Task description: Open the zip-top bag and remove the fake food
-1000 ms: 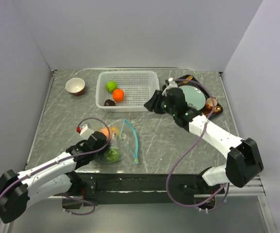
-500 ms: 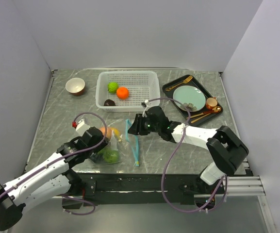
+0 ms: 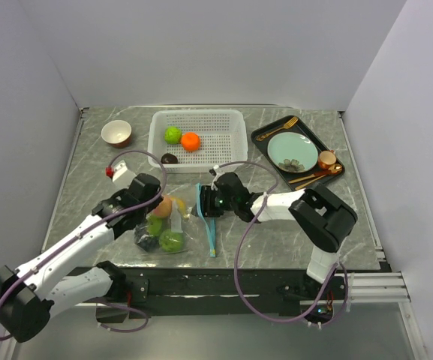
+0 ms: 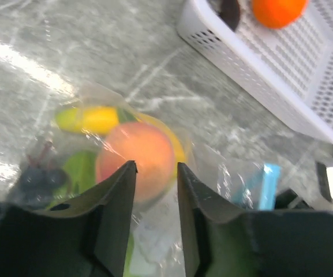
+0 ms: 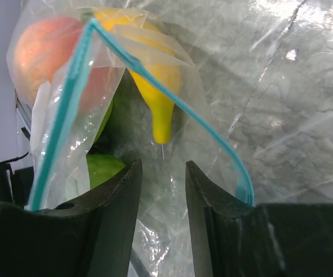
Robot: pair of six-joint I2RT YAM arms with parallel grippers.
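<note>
The zip-top bag [image 3: 172,225] lies near the table's front, its teal zip strip [image 5: 154,81] spread open in a loop. Inside it the fake food shows: a peach [image 4: 134,158], a yellow banana [image 5: 154,86], a green fruit [image 5: 103,167] and dark grapes [image 4: 36,179]. My left gripper [image 4: 156,167] hangs over the bag's closed end, jaws apart, the peach just beyond its tips. My right gripper [image 5: 163,164] sits at the bag's mouth, inside the teal loop, jaws apart over clear film. More fake food sits in the basket: an orange [image 3: 190,141], a green one [image 3: 172,134], a dark piece [image 3: 169,158].
The white perforated basket [image 3: 156,139] stands behind the bag. A small bowl [image 3: 116,133] is at the far left. At the far right a black tray [image 3: 265,139] carries a pale-green plate [image 3: 292,151], a cup [image 3: 326,160] and gold cutlery [image 3: 278,124].
My right arm has swung from the basket side down to the bag's mouth. My left gripper has opened and shifted toward the bag's far end. The bag's opening has narrowed.
</note>
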